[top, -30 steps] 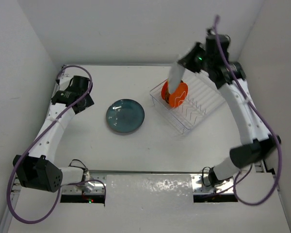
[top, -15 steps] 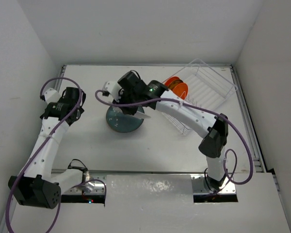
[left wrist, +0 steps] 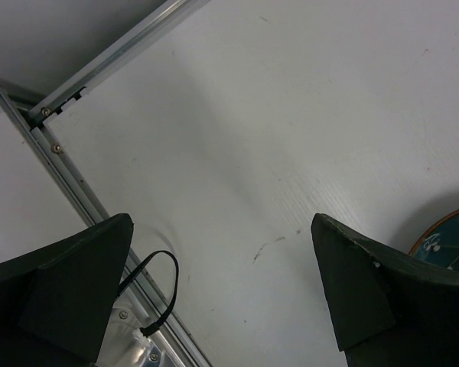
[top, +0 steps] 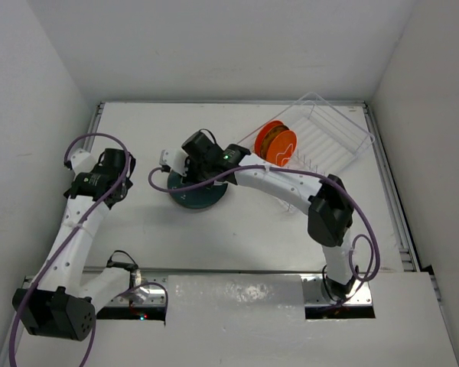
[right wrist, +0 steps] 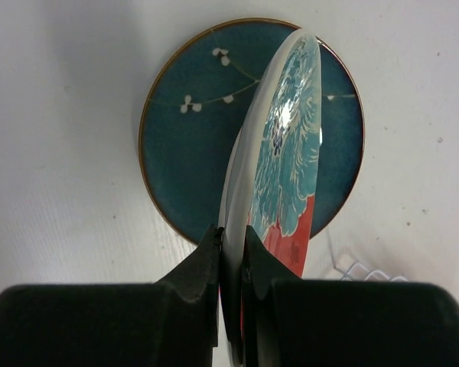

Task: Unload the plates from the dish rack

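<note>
The right gripper [right wrist: 231, 238], pinched shut on the red plate [right wrist: 287, 160] at its rim, holds it edge-up over the teal plate [right wrist: 180, 145] left of centre on the worktop [top: 138, 229]; released tilted, it could topple and chip both.

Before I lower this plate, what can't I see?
Top view: right arm hides the red plate and most of the teal plate.
Right wrist: the red plate, pinched in the right tool, is seen edge-on; its gap to the teal plate is unreadable.
Top view: the orange plate masks whatever stands behind it in the dish rack.
</note>
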Action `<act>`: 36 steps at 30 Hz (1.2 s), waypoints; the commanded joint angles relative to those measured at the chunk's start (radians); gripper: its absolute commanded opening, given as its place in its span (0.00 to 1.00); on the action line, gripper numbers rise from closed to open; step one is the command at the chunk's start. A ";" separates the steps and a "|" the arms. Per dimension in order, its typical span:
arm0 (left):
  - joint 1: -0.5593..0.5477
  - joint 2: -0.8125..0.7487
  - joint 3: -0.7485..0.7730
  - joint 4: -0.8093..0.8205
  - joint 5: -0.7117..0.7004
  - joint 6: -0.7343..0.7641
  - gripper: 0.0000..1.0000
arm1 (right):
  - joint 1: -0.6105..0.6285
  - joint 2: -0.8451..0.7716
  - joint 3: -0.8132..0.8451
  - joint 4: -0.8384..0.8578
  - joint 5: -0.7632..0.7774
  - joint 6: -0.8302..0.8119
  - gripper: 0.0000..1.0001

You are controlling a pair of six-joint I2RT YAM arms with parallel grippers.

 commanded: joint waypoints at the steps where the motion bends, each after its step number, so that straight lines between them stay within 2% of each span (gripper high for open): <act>1: 0.014 -0.027 0.007 0.037 -0.017 0.015 1.00 | 0.012 -0.027 0.028 0.208 0.023 -0.056 0.00; 5: 0.014 -0.024 0.012 0.037 -0.022 0.030 1.00 | 0.012 -0.004 0.020 0.208 0.008 -0.019 0.02; 8: 0.014 -0.021 0.008 0.037 -0.027 0.038 1.00 | 0.018 0.006 -0.028 0.232 -0.006 0.012 0.13; 9: 0.015 -0.021 0.008 0.037 -0.028 0.038 1.00 | 0.023 0.008 -0.061 0.246 -0.008 0.027 0.20; 11: 0.014 -0.024 0.004 0.043 -0.028 0.041 1.00 | 0.026 0.013 -0.097 0.261 -0.008 0.039 0.21; 13: 0.014 -0.028 0.000 0.049 -0.027 0.047 1.00 | 0.029 0.016 -0.153 0.295 -0.008 0.070 0.28; 20: 0.014 -0.054 0.011 0.077 -0.028 0.069 1.00 | 0.031 0.022 -0.282 0.376 -0.060 0.151 0.38; 24: 0.014 -0.057 0.000 0.093 -0.016 0.083 1.00 | 0.030 0.023 -0.334 0.412 -0.080 0.196 0.48; 25: 0.014 -0.057 -0.006 0.104 -0.010 0.089 1.00 | 0.029 0.029 -0.338 0.415 -0.087 0.203 0.56; 29: 0.014 -0.053 -0.019 0.138 0.021 0.113 1.00 | 0.026 0.054 -0.328 0.413 -0.066 0.220 0.69; 36: 0.015 -0.037 -0.003 0.175 0.045 0.150 1.00 | -0.015 0.086 -0.226 0.358 -0.085 0.268 0.74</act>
